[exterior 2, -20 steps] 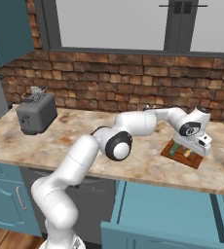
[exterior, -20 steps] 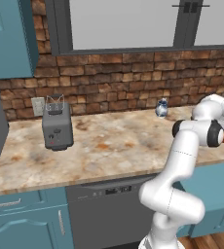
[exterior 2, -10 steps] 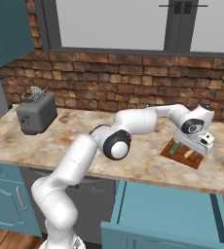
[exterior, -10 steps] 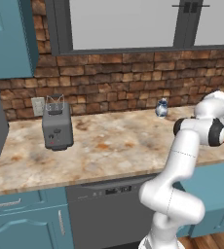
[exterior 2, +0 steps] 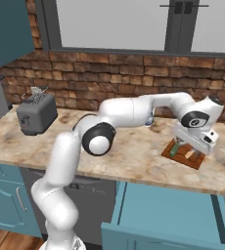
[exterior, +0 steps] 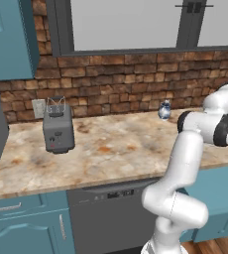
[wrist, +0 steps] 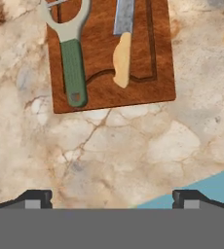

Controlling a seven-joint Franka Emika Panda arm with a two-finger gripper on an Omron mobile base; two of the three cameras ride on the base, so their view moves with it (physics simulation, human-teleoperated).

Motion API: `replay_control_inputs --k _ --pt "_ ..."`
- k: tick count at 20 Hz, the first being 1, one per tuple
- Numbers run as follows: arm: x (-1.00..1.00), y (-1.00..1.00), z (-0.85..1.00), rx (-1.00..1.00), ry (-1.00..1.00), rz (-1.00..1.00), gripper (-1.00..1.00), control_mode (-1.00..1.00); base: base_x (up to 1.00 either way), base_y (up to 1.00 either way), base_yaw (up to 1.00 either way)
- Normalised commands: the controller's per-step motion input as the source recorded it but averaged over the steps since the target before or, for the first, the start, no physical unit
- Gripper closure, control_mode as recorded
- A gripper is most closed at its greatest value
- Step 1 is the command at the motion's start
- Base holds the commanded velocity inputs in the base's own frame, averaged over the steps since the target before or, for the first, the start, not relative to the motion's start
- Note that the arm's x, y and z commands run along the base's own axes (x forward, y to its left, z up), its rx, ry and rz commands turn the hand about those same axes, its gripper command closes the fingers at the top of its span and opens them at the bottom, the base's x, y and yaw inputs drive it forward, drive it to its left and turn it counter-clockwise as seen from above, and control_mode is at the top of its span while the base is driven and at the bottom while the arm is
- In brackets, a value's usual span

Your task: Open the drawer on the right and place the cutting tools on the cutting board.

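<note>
Cutting board (wrist: 109, 58) sitting flat on the marbled counter (wrist: 114, 151), clear as day from the hand cam: green-handled peeler (wrist: 71, 58) lying on its left half, knife (wrist: 121, 48) with the tan-yellow handle right beside it, both resting on the wood and roughly parallel, not touching each other. Can't get that detail from the right base cam, where the board (exterior 2: 185, 155) is just a reddish slab half tucked under the hand, with a bit of green poking out. Gripper (wrist: 112, 198) spread wide, holding nothing, both dark tips apart at the bottom of the hand cam with bare counter between them. From the right base cam, gripper (exterior 2: 185, 146) parked just above the board, though finger spacing too small to read there. Drawer (exterior 2: 170, 210) pulled out below the counter edge on the right, teal inside facing up, only really obvious from that right-side camera; hand cam catches just a teal sliver (wrist: 201, 182) at its lower right corner. Left base cam gives the other end of the kitchen instead: grey toaster (exterior: 58, 128) standing on the counter by the brick wall (exterior: 111, 84), small blue-white jar (exterior: 164, 110) further right near the wall, dark dishwasher front (exterior: 111, 213) below. Same toaster (exterior 2: 36, 113) at far left in the right base cam, well apart from the board.
</note>
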Motion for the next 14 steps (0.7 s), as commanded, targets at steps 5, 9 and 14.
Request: replay_control_inputs --k 5,9,14 --pt "-0.96 0.73 0.45 -0.02 -0.08 0.03 -1.00 -1.00 0.00 0.00 0.00" --pt "-0.92 0.76 0.58 -0.12 -0.02 0.00 -1.00 -1.00 0.00 0.00 0.00" --pt "-0.31 0.94 0.40 -0.22 0.02 -0.06 -1.00 -1.00 0.00 0.00 0.00"
